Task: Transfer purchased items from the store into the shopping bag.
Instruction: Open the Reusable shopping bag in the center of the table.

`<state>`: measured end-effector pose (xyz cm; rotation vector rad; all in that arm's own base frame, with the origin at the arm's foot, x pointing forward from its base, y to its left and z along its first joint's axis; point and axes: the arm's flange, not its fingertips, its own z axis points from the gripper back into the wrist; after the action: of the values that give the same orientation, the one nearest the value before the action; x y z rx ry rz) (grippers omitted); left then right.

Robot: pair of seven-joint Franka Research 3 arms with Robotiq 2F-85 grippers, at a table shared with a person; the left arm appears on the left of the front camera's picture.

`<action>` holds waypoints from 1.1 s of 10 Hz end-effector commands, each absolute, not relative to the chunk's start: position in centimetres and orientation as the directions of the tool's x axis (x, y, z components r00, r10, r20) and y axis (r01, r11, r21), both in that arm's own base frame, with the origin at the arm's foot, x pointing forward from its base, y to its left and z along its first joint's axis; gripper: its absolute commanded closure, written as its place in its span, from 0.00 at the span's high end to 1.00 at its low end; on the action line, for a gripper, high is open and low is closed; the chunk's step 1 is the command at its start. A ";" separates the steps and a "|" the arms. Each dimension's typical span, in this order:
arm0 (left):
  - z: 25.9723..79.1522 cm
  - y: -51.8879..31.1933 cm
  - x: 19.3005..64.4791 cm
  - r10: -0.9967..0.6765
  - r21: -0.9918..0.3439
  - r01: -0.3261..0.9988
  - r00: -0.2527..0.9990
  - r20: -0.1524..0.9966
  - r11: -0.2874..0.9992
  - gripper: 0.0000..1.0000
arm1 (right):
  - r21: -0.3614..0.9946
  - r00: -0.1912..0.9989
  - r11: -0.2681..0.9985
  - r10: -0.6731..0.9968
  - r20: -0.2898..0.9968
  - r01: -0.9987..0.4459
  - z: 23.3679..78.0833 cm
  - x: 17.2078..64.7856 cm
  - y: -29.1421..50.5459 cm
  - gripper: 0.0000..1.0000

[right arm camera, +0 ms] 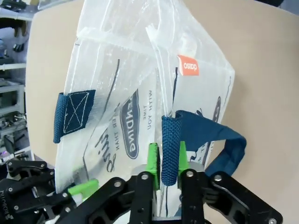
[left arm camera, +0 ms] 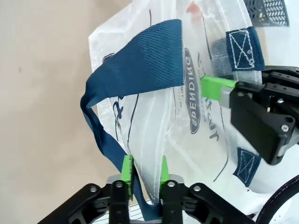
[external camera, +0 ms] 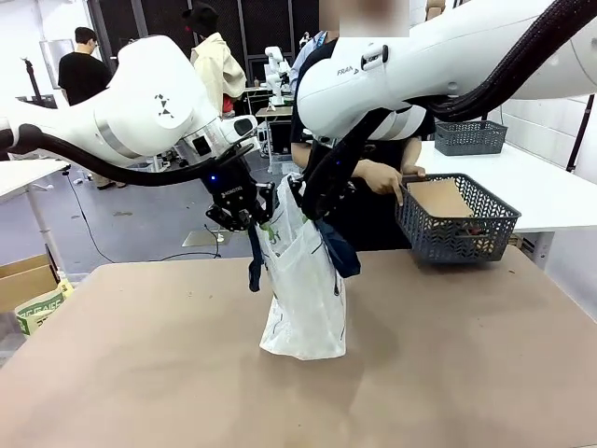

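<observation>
The shopping bag [external camera: 303, 289] stands upright in the middle of the tan table, whitish and translucent with navy straps. My left gripper [external camera: 248, 217] holds its near-left rim. In the left wrist view the left gripper [left arm camera: 145, 170] has its green pads pinched on the bag's film [left arm camera: 154, 116] and a navy strap [left arm camera: 140, 74]. My right gripper [external camera: 300, 201] is at the opposite rim. The right wrist view shows the right gripper [right arm camera: 167, 156] shut on a navy strap [right arm camera: 170, 135] of the bag [right arm camera: 117, 93]. Across the table a person holds a dark mesh basket [external camera: 466, 229] containing a brown cardboard box [external camera: 437, 198].
A second mesh basket [external camera: 471, 137] sits on the white table [external camera: 550, 191] at the back right. A cardboard box [external camera: 23, 280] and a printed packet lie on the floor at the left. The tan tabletop [external camera: 140, 373] stretches bare around the bag.
</observation>
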<state>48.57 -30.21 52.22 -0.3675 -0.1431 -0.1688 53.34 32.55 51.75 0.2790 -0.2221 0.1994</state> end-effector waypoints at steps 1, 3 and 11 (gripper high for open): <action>52.2 -28.6 47.6 -0.180 -0.317 0.240 0.962 0.207 0.918 0.00 | 0.202 0.956 0.956 0.160 0.245 -0.212 51.9 51.9 30.6 0.00; 52.4 -27.5 47.3 -0.204 -0.252 0.246 0.962 0.181 0.936 0.00 | 0.170 0.954 0.963 0.161 0.253 -0.208 52.5 50.6 28.5 0.00; 52.7 -25.7 46.2 -0.347 0.058 0.342 0.929 0.131 0.938 0.00 | -0.105 0.775 0.820 0.568 0.277 -0.563 53.8 50.3 25.6 0.00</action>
<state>46.32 -25.86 52.70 -0.0304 -0.1323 -0.3395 49.73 26.24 54.14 0.0149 -0.2715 0.5543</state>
